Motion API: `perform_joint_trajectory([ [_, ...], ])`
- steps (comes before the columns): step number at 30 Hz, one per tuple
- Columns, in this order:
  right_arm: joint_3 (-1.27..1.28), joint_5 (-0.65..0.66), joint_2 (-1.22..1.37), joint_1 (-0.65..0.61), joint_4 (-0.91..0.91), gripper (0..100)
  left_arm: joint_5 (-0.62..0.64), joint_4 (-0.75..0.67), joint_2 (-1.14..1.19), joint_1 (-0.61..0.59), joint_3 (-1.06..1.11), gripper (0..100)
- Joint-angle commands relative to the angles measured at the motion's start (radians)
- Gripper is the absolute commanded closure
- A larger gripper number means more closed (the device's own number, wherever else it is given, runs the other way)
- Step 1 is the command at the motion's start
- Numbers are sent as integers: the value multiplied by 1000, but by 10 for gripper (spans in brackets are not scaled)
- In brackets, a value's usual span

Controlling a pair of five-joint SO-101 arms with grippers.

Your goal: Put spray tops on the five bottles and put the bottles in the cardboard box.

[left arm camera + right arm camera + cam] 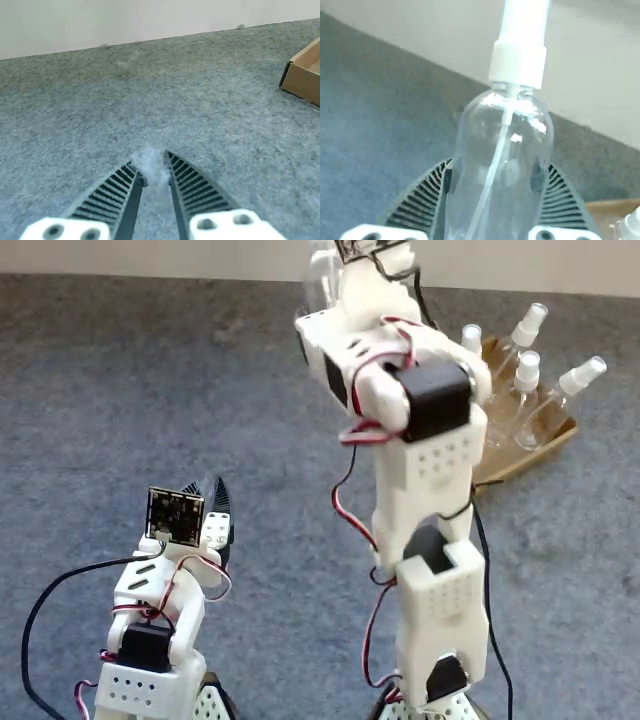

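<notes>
Where the grey carpet (150, 90) on the table meets the pale wall (100, 20), a straight far edge runs across the left wrist view. A broad stretch of bare carpet lies between that edge and the left gripper (154, 167). That gripper sits low over the carpet at the near left of the high view. Its fingers are parted by a narrow gap and grasp nothing, and a bit of pale fluff (149, 161) lies at their tips. Well apart from it, toward the other arm's side, a corner of the cardboard box (302, 75) comes in, with open carpet between.

In the high view the box sits at the far right of the table, just beyond the tall right arm (430, 440). The arm rises up the middle and hides the box's near-left part. Inside the box, four bottles (527, 375) lean with their white tops pointing up and off to the right.

The right gripper (497, 170) is clamped on the fifth bottle (505, 135), a clear one, with a finger pressed to each side of its round body. It is held at the far side of the table, left of the box in the high view. The bottle's long axis runs in line with the fingers. Its white spray top (517, 65) points away from the wrist toward the wall, and a thin tube runs down the middle of the bottle.
</notes>
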Motion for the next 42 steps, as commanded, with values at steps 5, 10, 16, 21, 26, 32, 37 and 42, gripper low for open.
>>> perform_joint_trajectory([
  [5, -48, 6, -208, -50, 21, 853, -11, 2, -13, 18, 19, 995],
  [10, -48, 6, -303, -48, 21, 853, -11, 2, -13, 18, 19, 995],
  [16, -28, 6, -433, -45, 21, 853, -11, 2, -13, 18, 19, 995],
  [21, 209, 6, -619, -45, 19, 853, -11, 2, -13, 18, 19, 995],
  [26, 501, 9, -845, -45, 16, 853, -11, 2, -13, 18, 19, 995],
  [32, 725, 11, -1027, -45, -15, 852, -11, 2, -13, 18, 19, 995],
  [37, 834, 12, -1136, -45, -25, 852, -11, 2, -13, 18, 19, 995],
  [42, 934, 12, -1257, 19, -24, 852, -11, 2, -13, 18, 19, 995],
])
